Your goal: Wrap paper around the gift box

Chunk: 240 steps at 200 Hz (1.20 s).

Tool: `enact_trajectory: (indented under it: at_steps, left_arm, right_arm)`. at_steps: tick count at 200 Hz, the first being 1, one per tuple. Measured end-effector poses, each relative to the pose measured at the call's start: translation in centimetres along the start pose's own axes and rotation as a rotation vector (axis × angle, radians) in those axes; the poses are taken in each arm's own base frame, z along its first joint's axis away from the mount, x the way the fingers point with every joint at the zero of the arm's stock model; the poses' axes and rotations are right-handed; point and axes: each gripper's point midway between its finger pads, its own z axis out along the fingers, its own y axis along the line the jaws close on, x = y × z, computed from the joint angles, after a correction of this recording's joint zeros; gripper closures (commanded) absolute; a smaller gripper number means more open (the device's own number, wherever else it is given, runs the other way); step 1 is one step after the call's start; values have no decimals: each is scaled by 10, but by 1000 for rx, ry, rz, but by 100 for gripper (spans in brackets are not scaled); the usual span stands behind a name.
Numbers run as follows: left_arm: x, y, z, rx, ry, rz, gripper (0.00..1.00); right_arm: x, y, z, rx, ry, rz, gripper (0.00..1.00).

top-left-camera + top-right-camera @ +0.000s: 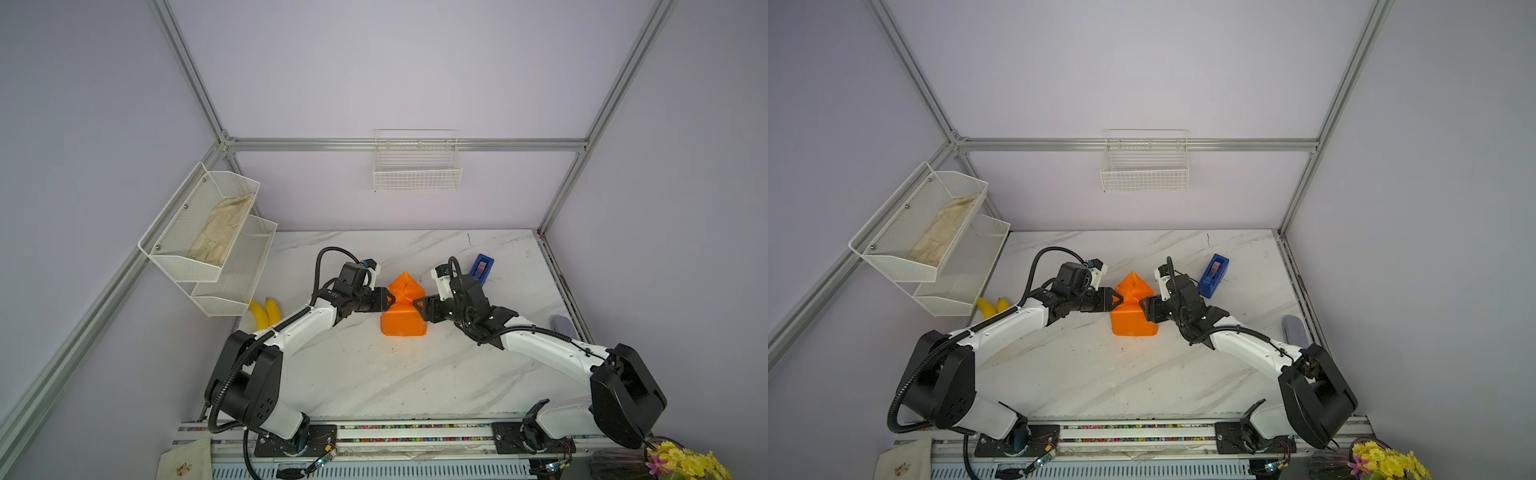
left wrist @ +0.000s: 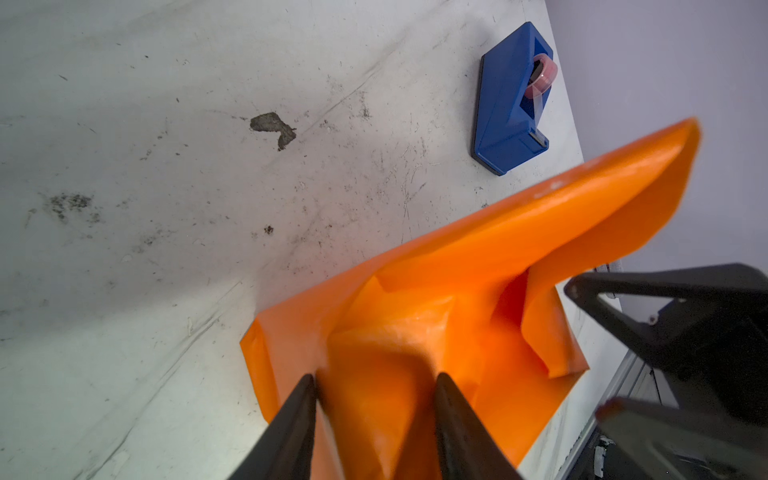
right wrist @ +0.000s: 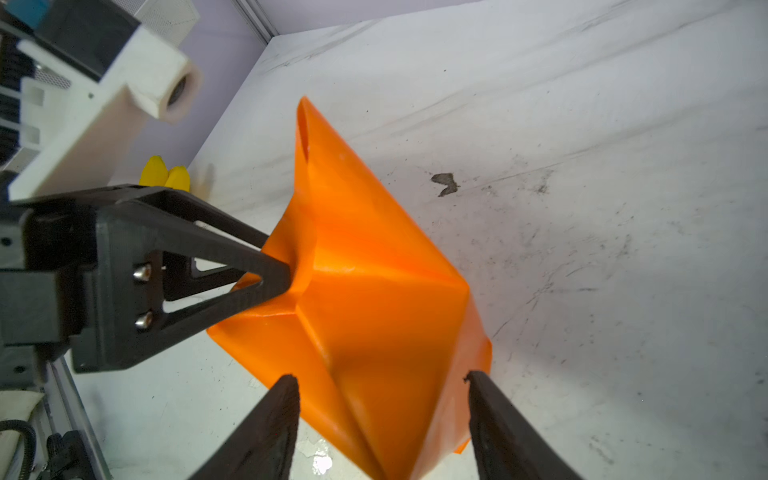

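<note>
The orange paper [image 1: 403, 311] [image 1: 1133, 312] stands folded into a bundle in mid-table, its near end boxy and its far end rising to a peaked flap. The gift box is hidden, presumably under it. My left gripper [image 1: 390, 298] [image 2: 374, 380] is open, its fingertips [image 3: 282, 270] pressed into the bundle's left side where the paper [image 3: 374, 270] narrows. My right gripper [image 1: 419, 305] [image 3: 380, 376] is open wider at the right side, and a paper ridge runs between its jaws. In the left wrist view the paper [image 2: 457, 291] fills the gap between the jaws, and the right gripper [image 2: 584, 349] faces them.
A blue tape dispenser [image 1: 481, 268] [image 2: 513, 99] sits behind the right gripper. Two bananas [image 1: 264, 313] lie at the table's left edge under white mesh shelves [image 1: 208, 232]. A grey object [image 1: 563, 326] lies at the right edge. A wire basket [image 1: 417, 166] hangs on the back wall.
</note>
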Motion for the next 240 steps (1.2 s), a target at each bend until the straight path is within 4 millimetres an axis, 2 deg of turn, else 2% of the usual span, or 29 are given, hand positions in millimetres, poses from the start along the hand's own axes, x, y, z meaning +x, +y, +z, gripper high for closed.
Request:
enact_trajectory:
  at_steps: [25,53,70,87,106,240]
  left_arm:
    - [0,0,0,0,0,4,56]
    - [0,0,0,0,0,11,56]
    - [0,0,0,1,1,13,56]
    - [0,0,0,3,2,19,56]
    - [1,0,0,2,3,25,56]
    - [1,0,0,1,5,36,57]
  right_arm:
    - [-13,-14,-10,-32,-17,-10,36]
    - [-21,-24,-16,-69,-30,-16,44]
    - [-19,-32,-10,-98,-15,-31,44]
    - [-7,-39,2,-128,20,-46,45]
    - [5,-36,14,-183,56,-72,46]
    - [-11,-14,51,-383,60,-348,53]
